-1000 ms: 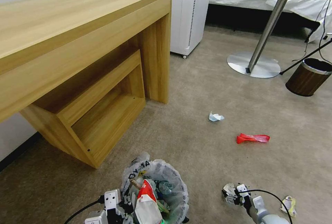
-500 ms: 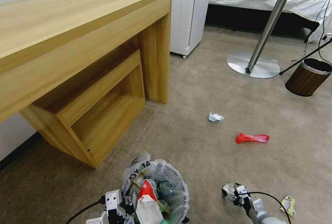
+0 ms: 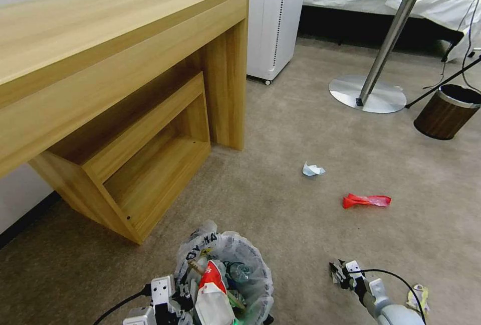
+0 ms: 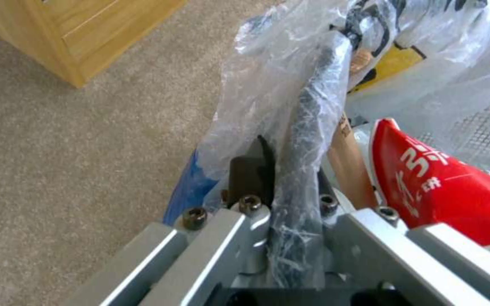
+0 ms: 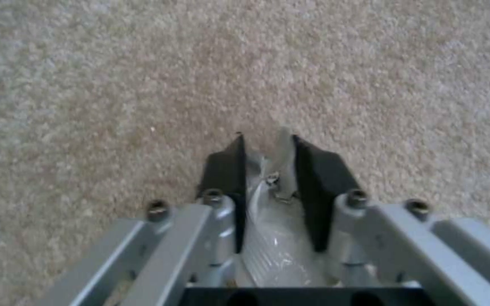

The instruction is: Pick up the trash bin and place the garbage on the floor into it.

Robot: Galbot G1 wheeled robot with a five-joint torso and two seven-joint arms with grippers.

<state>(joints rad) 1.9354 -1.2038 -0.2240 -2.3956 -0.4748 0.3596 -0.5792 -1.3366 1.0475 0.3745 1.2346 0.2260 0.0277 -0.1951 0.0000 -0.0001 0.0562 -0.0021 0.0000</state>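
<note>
1. The trash bin [image 3: 228, 275] hangs at the robot's near left, off the carpet as far as I can judge, already heaped with packets. The left gripper [image 4: 290, 187] is clamped on its rim through the bag [image 4: 268, 85]. The slick plastic could creep between the pads, and the bin would then tilt and spill.
2. The right gripper [image 5: 268, 170] sits low over the floor [image 5: 86, 85] at the near right, its jaws closed on a pale crinkled wrapper [image 5: 273, 238]. Only a thin pinch shows, so a quick swing toward the bin could shake it loose.
3. A red packet [image 4: 443, 191] stands high in the bin; a drop onto it might bounce off or knock it out.
4. Still on the floor: a white-blue scrap [image 3: 312, 169], a red wrapper [image 3: 366, 200] and a yellowish scrap [image 3: 418, 297] by the right arm, which the arm could nudge.
</note>
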